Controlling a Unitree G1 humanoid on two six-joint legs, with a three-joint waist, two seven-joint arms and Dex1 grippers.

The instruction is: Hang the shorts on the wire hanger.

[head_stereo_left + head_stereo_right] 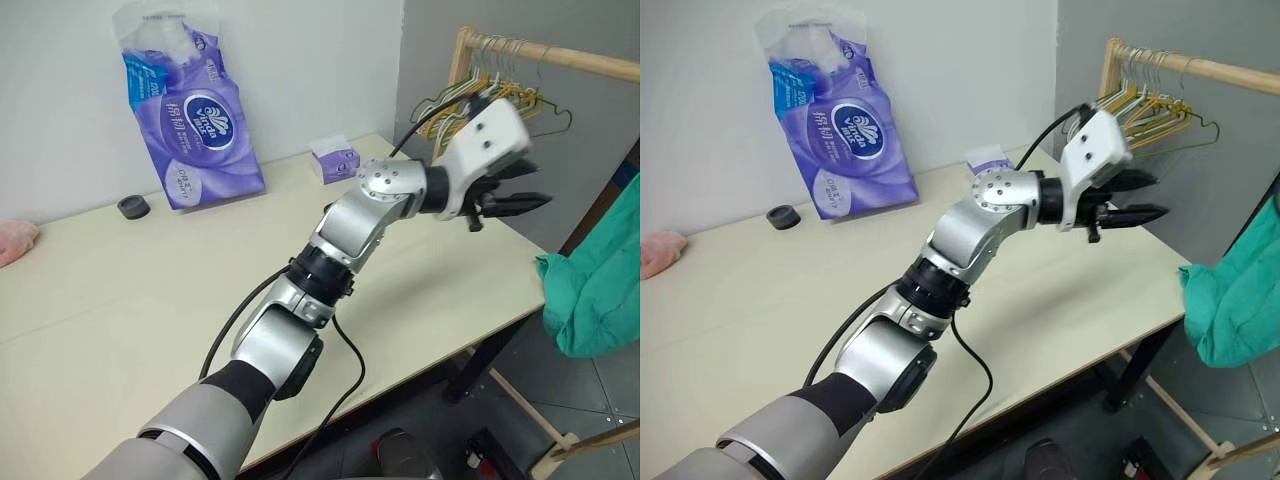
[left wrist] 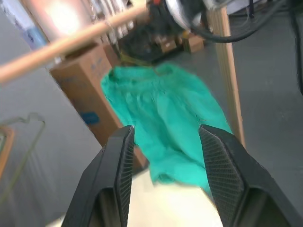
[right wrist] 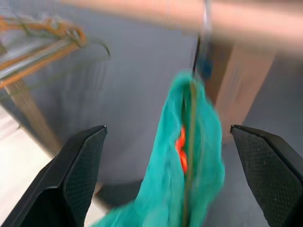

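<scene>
The teal-green fabric shorts [image 3: 189, 189] hang blurred, their thin wire hanger [image 3: 191, 156] barely visible; both claws, left [image 2: 165, 156] and right [image 3: 165, 165], gape empty.

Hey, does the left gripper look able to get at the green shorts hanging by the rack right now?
Probably yes: the left gripper stands open, aimed at the shorts, with nothing between them, though a gap remains.

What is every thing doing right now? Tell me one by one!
shorts: hanging off the wooden rail, draped over a hanger
left gripper: open, holding nothing
right gripper: wide open, holding nothing
bunched hangers: hanging on the rail
tissue pack: upright against the wall, top torn open
</scene>
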